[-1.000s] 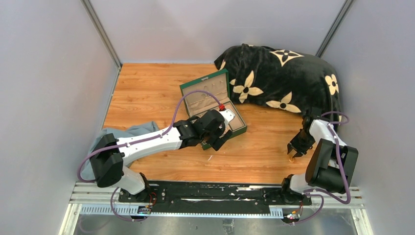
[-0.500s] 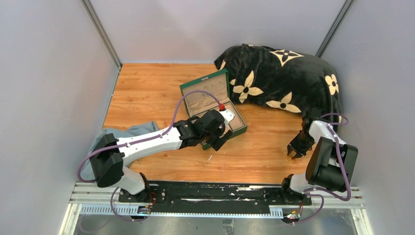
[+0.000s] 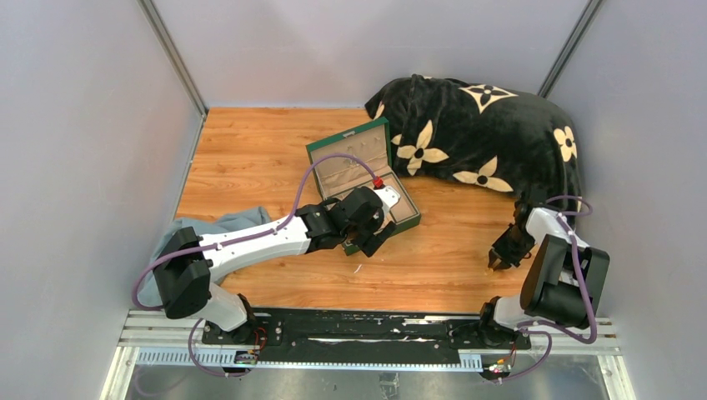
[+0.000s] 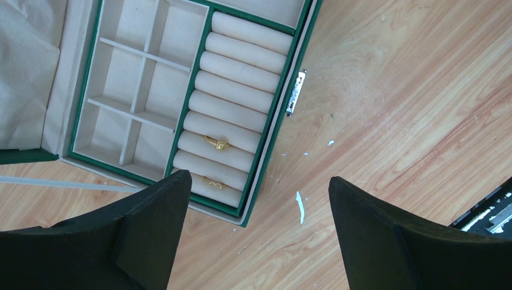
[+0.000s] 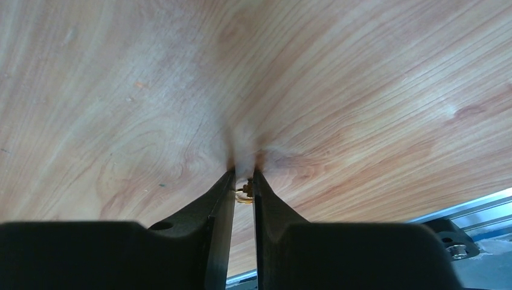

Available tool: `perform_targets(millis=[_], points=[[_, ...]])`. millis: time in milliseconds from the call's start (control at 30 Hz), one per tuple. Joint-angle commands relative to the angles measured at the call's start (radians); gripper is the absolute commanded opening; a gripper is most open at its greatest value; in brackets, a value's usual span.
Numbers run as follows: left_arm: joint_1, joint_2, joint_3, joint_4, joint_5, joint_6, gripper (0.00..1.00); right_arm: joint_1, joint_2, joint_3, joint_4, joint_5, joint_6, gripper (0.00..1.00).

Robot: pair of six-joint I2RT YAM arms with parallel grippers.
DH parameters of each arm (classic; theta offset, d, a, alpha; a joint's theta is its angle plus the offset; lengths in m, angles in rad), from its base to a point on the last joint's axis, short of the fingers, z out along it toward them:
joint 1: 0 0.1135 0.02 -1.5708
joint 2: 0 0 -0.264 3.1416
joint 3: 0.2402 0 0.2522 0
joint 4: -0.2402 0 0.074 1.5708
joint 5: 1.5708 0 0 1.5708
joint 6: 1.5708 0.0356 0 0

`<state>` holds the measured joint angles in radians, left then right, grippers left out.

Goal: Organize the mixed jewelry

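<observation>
Fingers of the right claw (image 5: 243, 174) are drawn in to a narrow slit, their tips down on the bench (image 5: 338, 84). A small gold ring (image 5: 244, 193) is pinched in that slit, low against the wood. Seen from overhead, this claw (image 3: 500, 260) points down at the right side of the bench, close to a black blanket with cream flowers (image 3: 492, 133).

The left claw (image 4: 259, 184) hangs wide open over the near corner of the green box (image 4: 267, 151), gripping nothing. The box lies open on the bench with its lid tipped back. Inside, a row of cream ring rolls (image 4: 235, 90) runs alongside a block of divided compartments (image 4: 142, 78). 2 more gold pieces are tucked between the rolls. The upper ring (image 4: 216, 143) sits in a slot in the lower half of the row, and the lower ring (image 4: 211, 182) sits 2 slots nearer the end, just beside the left finger. A metal clasp (image 4: 294, 92) hangs on the box's outer wall. A thin pale sliver (image 4: 299, 207) lies on the wood between the 2 fingers, apart from the box. A grey cloth (image 3: 238, 221) is bunched at the left side of the bench, partly under the left arm.
</observation>
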<state>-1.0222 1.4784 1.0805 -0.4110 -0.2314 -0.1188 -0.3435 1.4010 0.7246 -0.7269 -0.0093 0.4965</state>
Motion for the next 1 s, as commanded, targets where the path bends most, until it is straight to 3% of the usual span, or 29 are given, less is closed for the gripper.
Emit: perform_targets(millis=[0, 500, 700, 967], points=[[0.006, 0.016, 0.020, 0.017, 0.002, 0.001, 0.89, -0.017, -0.030, -0.036, -0.031, -0.055, -0.011, 0.22], [0.005, 0.019, 0.025, 0.018, 0.022, 0.003, 0.88, 0.013, -0.166, -0.093, -0.082, -0.208, 0.075, 0.30], [0.005, 0.018, 0.025, 0.007, 0.028, -0.004, 0.88, 0.078, -0.158, -0.097, -0.082, -0.179, 0.090, 0.27], [0.004, -0.008, 0.001, 0.002, 0.030, -0.020, 0.87, 0.141, -0.204, -0.060, -0.121, -0.073, 0.101, 0.31]])
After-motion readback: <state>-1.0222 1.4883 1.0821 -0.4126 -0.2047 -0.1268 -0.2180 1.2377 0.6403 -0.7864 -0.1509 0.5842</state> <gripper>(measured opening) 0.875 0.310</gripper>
